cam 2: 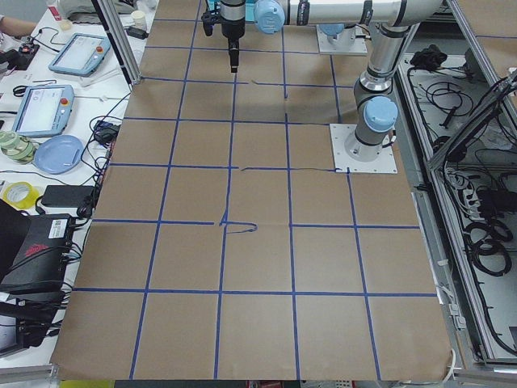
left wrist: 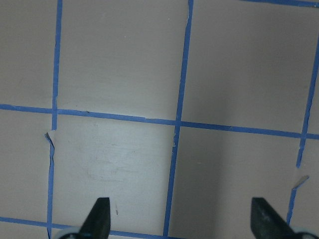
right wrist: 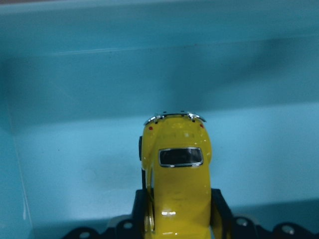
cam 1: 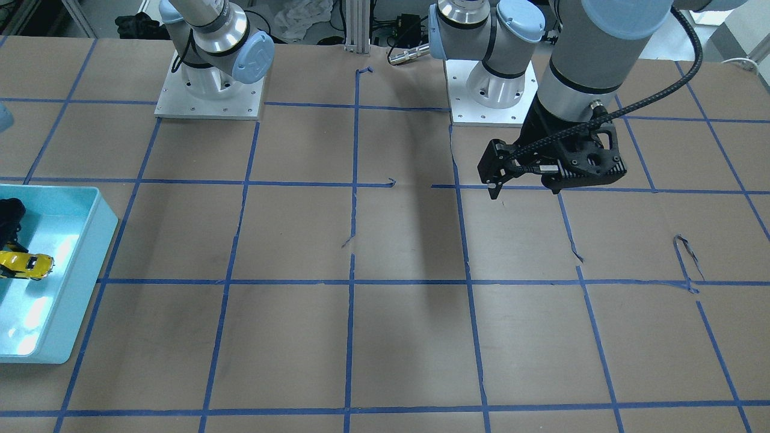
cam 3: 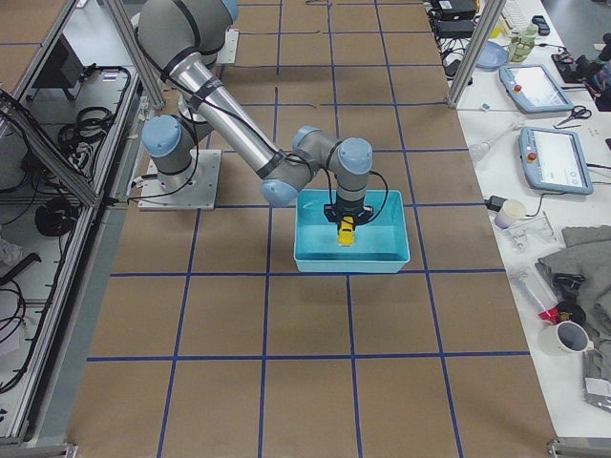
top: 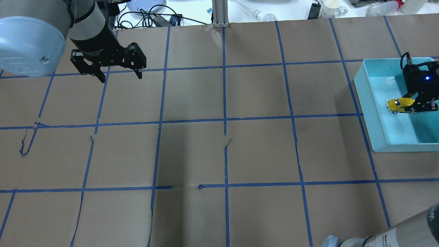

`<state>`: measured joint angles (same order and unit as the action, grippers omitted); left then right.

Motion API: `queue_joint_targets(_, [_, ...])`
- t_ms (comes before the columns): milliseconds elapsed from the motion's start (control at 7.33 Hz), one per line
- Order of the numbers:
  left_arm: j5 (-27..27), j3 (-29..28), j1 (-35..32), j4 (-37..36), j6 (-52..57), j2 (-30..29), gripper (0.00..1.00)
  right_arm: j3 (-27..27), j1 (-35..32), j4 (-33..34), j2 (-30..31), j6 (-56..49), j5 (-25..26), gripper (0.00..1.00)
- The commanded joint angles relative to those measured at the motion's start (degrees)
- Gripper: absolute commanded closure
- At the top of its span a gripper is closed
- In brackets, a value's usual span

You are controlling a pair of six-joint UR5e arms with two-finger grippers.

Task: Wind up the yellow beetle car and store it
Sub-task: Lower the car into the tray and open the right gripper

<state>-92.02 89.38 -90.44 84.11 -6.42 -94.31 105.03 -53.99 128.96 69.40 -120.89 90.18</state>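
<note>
The small bright yellow beetle car [right wrist: 177,184] is clamped at its sides between the black fingers [right wrist: 142,209] of the right gripper [top: 419,107], inside the outline of the light teal rectangular plastic bin [top: 363,92]. Its wheels do not touch the bin floor. The bin is set near the robot's right end of the brown paper-covered table taped with a blue grid [top: 257,151]. The left gripper [top: 120,78] is held above bare paper, well apart, its fingers spread wide and empty.
</note>
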Motion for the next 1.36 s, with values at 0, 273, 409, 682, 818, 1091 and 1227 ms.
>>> queue_joint_targets(0, [0.0,0.1,0.0,0.0,0.0,0.0,0.0,1.8,0.1,2.4,-1.4,-0.1,-0.4,1.0])
queue_joint_targets(273, [0.0,0.1,0.0,0.0,0.0,0.0,0.0,1.3,0.1,0.1,-0.4,4.9,0.5,0.11])
queue_joint_targets(409, [0.0,0.0,0.0,-0.1,0.0,0.0,0.0,1.1,-0.1,-0.6,0.1,5.9,0.4,0.0])
queue_joint_targets(682, [0.0,0.1,0.0,0.0,0.0,0.0,0.0,-1.2,-1.5,-5.9,4.7,7.2,-0.3,0.0])
queue_joint_targets(818, [0.0,0.0,0.0,0.0,0.0,0.0,0.0,-5.2,-2.7,-14.2,7.0,11.3,-0.4,0.0])
queue_joint_targets(1091, [0.0,0.1,0.0,0.0,0.1,0.0,0.0,-13.3,-6.0,-27.4,11.4,22.1,-0.4,0.0])
queue_joint_targets(1227, [0.0,0.0,0.0,-0.1,0.1,0.0,0.0,-16.0,-8.5,-31.9,14.0,27.7,-0.4,0.0])
